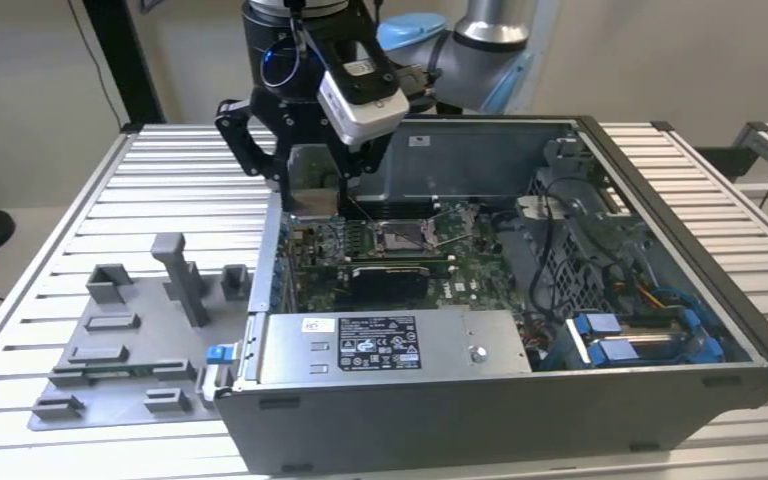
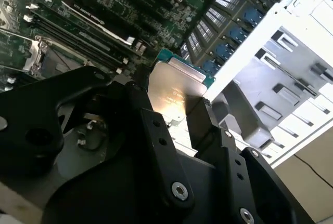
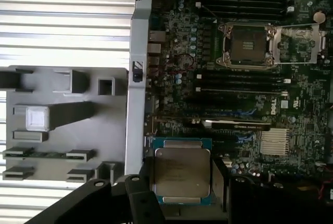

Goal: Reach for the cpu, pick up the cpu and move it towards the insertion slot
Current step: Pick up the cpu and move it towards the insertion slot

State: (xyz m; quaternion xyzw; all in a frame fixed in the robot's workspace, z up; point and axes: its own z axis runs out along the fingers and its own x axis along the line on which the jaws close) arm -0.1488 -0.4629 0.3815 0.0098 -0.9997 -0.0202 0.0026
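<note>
Gripper (image 3: 183,185) pinches the cpu (image 3: 182,172) over the motherboard (image 3: 177,52); carrying step seems in hand, the insertion slot (image 3: 245,44) lying well apart toward the exterior view's right

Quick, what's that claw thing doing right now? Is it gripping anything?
Gripper: closed on the cpu, one finger on each of two opposite edges, held in the air apart from the insertion slot.
</note>
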